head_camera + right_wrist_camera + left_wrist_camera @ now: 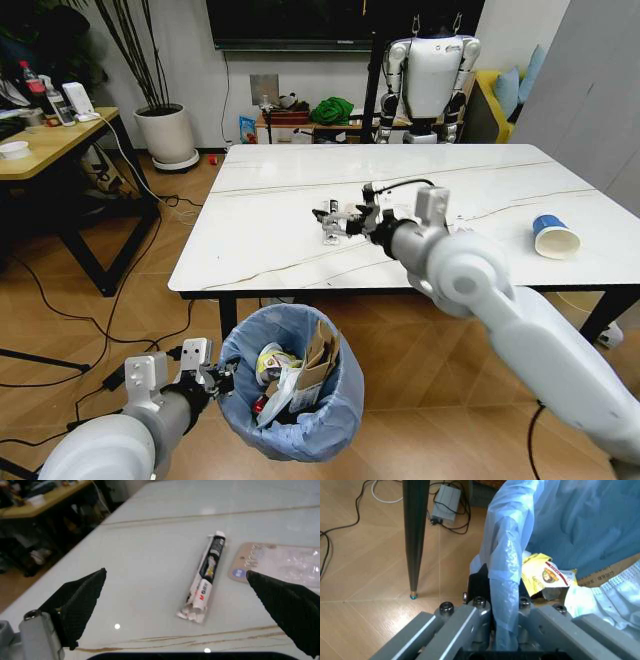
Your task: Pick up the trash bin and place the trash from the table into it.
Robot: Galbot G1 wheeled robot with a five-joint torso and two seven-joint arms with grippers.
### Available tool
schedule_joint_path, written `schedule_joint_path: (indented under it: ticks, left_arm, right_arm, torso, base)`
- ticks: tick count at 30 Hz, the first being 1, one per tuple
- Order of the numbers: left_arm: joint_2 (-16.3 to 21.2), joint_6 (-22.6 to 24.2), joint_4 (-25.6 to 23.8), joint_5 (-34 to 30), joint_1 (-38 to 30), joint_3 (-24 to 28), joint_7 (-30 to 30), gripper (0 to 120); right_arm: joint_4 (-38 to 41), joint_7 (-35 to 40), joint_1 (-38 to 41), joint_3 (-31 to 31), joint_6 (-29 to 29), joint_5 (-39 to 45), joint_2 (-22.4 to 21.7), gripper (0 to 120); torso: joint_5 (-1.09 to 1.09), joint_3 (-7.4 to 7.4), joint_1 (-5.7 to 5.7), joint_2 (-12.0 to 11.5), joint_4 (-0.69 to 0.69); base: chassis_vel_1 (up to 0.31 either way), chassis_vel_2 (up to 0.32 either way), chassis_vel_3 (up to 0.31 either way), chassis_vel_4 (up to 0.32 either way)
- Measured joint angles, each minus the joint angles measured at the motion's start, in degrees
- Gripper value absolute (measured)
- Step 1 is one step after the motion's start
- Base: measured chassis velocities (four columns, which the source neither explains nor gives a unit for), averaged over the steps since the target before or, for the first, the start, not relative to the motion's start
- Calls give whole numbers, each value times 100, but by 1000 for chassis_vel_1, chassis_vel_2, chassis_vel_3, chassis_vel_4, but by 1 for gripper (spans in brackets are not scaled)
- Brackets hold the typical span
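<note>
1. Left gripper, nearest the robot, is clamped on the left rim of the small round trash bin lined with crinkly light-blue plastic. The bin sits just in front of the desk's near edge and already holds torn brown cardboard and wrappers. It looks light, but the film is slippery and soft, so the hard rim under the bag is the place to pinch.
2. Right gripper hangs with jaws spread wide above the white marble-look desk, straddling a slim torn black-and-white wrapper near the desk's middle. It looks flimsy and flat; a pinch across its narrow width should suit.
3. Beside it lies a clear plastic blister on tan card.
4. Farther right on the desk lies a blue-and-white paper cup, light and crushable.
</note>
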Motion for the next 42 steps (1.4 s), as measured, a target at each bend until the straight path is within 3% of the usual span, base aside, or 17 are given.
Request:
schedule_joint_path:
  ticks: [3,10,25,42]
  left_arm:
    - [-6,0,0,3,-2,13,4,0]
    - [7,0,0,-14,-12,-20,18,0]
    - [-15,0,0,-97,-30,-63,46,0]
    - [72,0,2,-251,-13,-177,51,0]
  right_arm:
    - [-486,507,224,-230,-43,-7,402,100]
    - [-1105,798,674,-417,-44,-73,963,100]
    - [-1857,771,648,-766,-1,-376,1270,98]
    - [-2054,667,506,-877,126,-945,1319,38]
  torso:
    - [0,0,0,0,0]
    - [-1,0,0,0,1]
    - [1,-1,0,0,0]
    - [1,-1,-1,0,0]
  base:
    - [0,0,0,0]
    - [0,0,0,0]
    - [0,0,0,0]
    - [0,0,0,0]
